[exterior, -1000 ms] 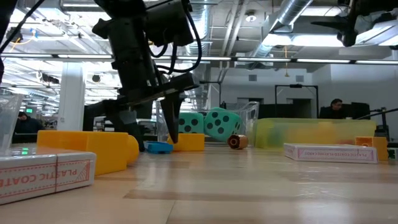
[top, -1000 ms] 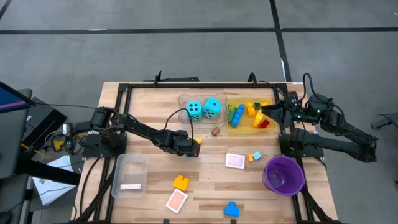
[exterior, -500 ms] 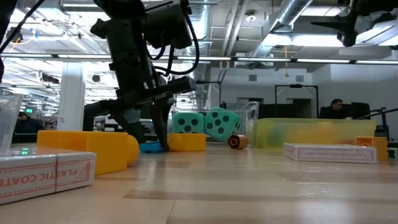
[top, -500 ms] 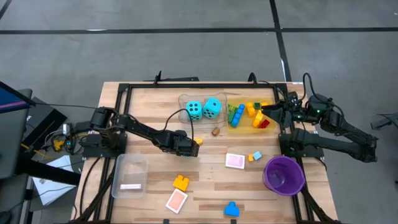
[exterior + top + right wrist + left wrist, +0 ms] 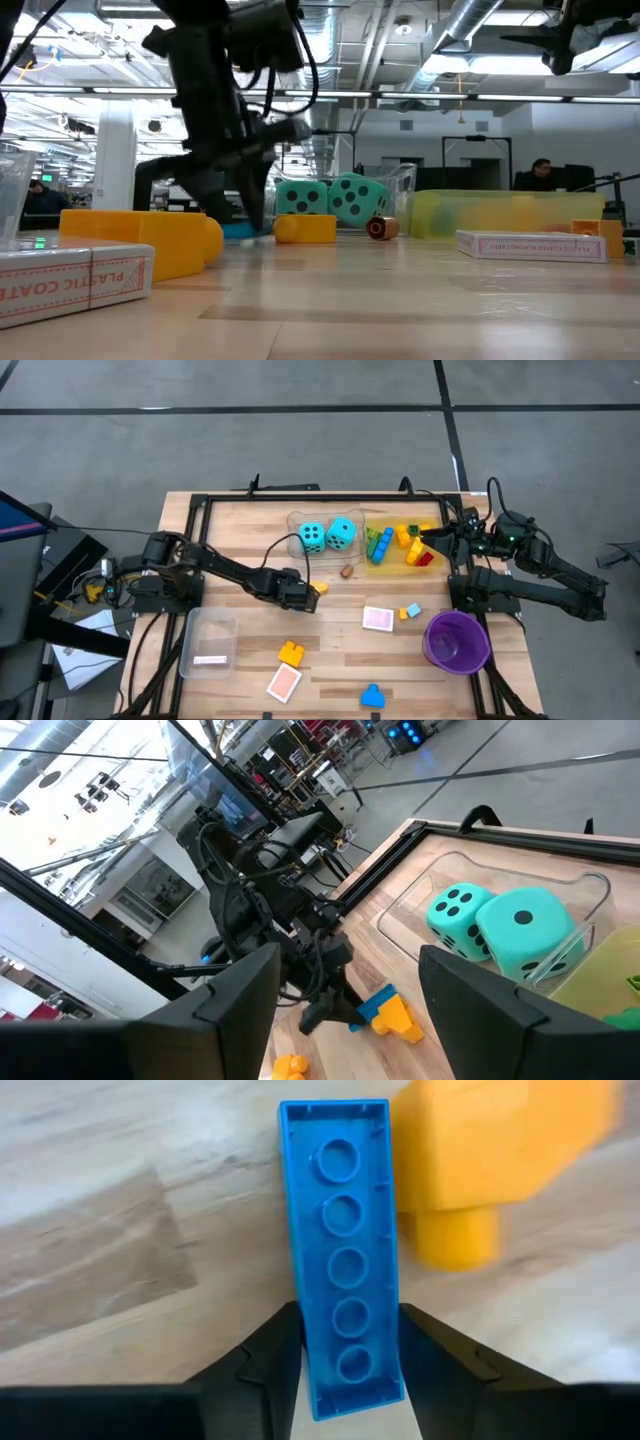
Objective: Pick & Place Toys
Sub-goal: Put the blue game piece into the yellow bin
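Two dice (image 5: 327,535) sat in a tray (image 5: 296,544) at upper centre of the tabletop (image 5: 240,520); a bowl (image 5: 457,640) stood lower right, another tray (image 5: 208,641) lower left.

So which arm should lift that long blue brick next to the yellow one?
Left. The left gripper already has its fingers on either side of the blue brick, low at the table's middle. The right gripper hangs open over the yellow tray, well away.

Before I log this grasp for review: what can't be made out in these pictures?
- Blue brick: high view, hidden under the left gripper.
- Bricks in the yellow tray: low view, blurred behind its cloudy wall.
- Right gripper fingers: high view, too small; right wrist view, cut off by the edge.
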Robot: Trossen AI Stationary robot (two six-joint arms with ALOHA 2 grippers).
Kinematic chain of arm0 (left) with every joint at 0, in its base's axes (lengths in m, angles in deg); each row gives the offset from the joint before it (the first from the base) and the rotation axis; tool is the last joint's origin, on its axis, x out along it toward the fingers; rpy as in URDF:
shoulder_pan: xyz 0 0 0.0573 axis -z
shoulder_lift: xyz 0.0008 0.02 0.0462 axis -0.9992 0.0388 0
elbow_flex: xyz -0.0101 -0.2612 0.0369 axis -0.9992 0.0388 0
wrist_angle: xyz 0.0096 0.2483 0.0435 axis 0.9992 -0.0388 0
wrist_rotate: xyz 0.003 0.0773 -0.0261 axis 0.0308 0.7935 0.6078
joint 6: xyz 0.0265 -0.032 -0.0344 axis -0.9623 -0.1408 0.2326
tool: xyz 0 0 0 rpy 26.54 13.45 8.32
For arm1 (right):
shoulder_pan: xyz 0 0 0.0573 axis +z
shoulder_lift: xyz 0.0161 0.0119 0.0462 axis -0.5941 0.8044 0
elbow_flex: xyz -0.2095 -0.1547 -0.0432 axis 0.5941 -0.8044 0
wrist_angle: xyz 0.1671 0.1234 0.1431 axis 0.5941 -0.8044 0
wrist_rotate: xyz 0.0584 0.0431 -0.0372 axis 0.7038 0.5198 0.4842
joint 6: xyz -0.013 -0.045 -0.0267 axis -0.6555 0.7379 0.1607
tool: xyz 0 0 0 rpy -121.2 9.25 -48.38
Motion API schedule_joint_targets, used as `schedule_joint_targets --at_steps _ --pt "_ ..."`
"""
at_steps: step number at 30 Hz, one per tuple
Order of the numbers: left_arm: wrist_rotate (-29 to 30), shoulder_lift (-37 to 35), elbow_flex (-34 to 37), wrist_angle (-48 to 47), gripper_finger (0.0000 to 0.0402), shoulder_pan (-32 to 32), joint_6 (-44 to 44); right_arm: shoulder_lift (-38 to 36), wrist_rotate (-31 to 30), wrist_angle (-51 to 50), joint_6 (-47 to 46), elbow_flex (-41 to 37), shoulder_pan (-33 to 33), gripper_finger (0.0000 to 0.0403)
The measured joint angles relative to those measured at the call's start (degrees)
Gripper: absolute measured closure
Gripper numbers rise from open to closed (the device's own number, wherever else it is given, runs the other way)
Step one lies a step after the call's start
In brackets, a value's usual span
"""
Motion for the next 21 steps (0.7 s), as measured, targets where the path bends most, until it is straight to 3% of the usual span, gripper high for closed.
schedule_joint_targets --at_steps 11,21 --pt "-0.01 -9.82 -0.17 -1.79 0.0261 0.81 -7.45 0.0 -0.01 -0.03 0.0 0.0 0.0 0.0171" --pt "2.17 -15.41 -0.22 5.68 0.0261 2.48 -17.63 0.02 -0.13 -2.73 -6.1 0.02 0.03 0.0171"
